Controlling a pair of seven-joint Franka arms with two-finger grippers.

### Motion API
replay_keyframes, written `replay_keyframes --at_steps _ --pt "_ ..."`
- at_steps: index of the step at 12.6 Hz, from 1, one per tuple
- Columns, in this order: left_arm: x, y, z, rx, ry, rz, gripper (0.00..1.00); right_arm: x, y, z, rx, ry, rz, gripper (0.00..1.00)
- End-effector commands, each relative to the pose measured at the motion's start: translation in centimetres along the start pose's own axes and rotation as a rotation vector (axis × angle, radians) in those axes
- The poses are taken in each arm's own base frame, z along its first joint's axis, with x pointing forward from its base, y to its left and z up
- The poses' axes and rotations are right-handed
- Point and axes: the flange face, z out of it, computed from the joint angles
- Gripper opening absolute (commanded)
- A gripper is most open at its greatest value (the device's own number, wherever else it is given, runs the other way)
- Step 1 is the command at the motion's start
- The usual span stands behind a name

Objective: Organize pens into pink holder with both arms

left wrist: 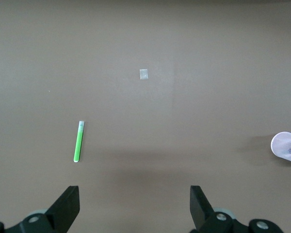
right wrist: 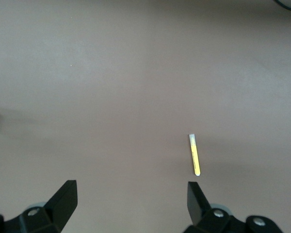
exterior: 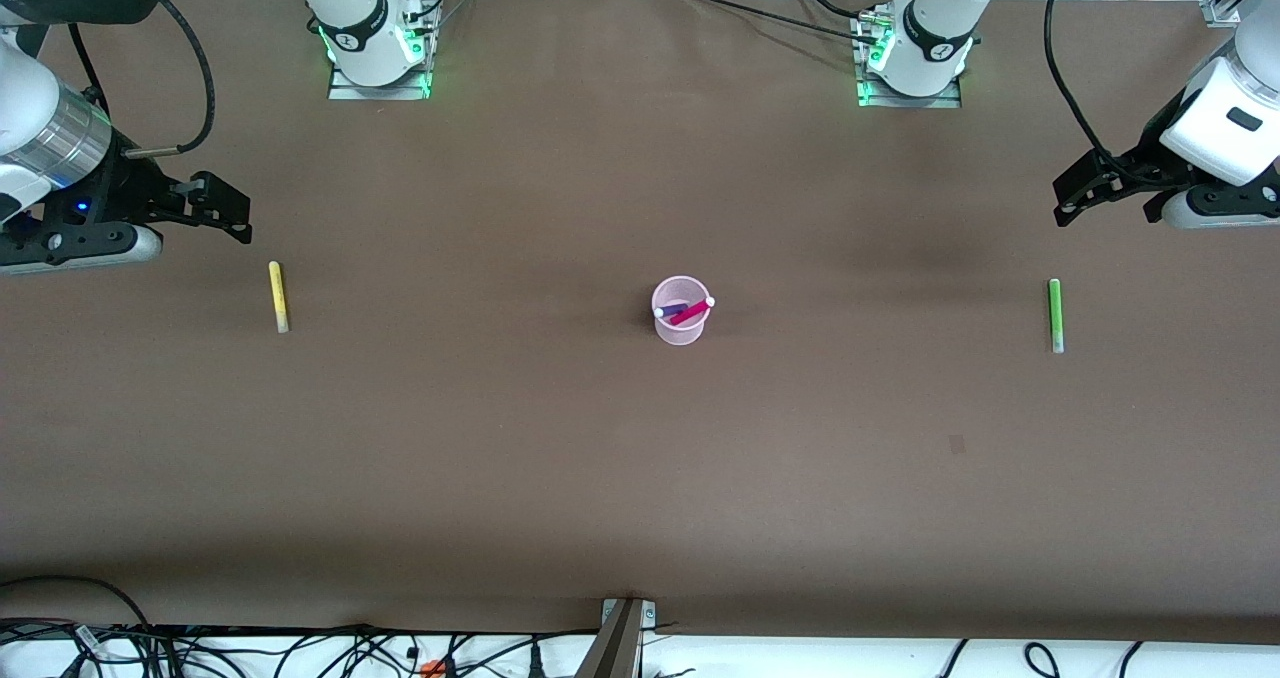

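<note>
The pink holder [exterior: 681,311] stands upright mid-table with the magenta pen [exterior: 692,311] and the dark purple pen [exterior: 670,310] in it; its rim shows in the left wrist view [left wrist: 285,147]. The yellow pen [exterior: 278,297] lies flat toward the right arm's end, also in the right wrist view [right wrist: 194,154]. The green pen [exterior: 1055,315] lies flat toward the left arm's end, also in the left wrist view [left wrist: 78,141]. My right gripper [exterior: 228,213] is open and empty above the table near the yellow pen. My left gripper [exterior: 1075,198] is open and empty above the table near the green pen.
The brown table top [exterior: 640,458] carries a small pale square mark [exterior: 957,444], also in the left wrist view [left wrist: 143,74]. The arm bases [exterior: 378,53] stand along the table's edge farthest from the front camera. Cables [exterior: 300,653] lie past the nearest edge.
</note>
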Motion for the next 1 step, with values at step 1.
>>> replay_keyframes --at_steps 1 --pt "-0.39 0.01 -0.25 0.019 -0.003 0.03 1.0 -0.06 -0.15 -0.57 -0.014 -0.002 -0.005 1.0"
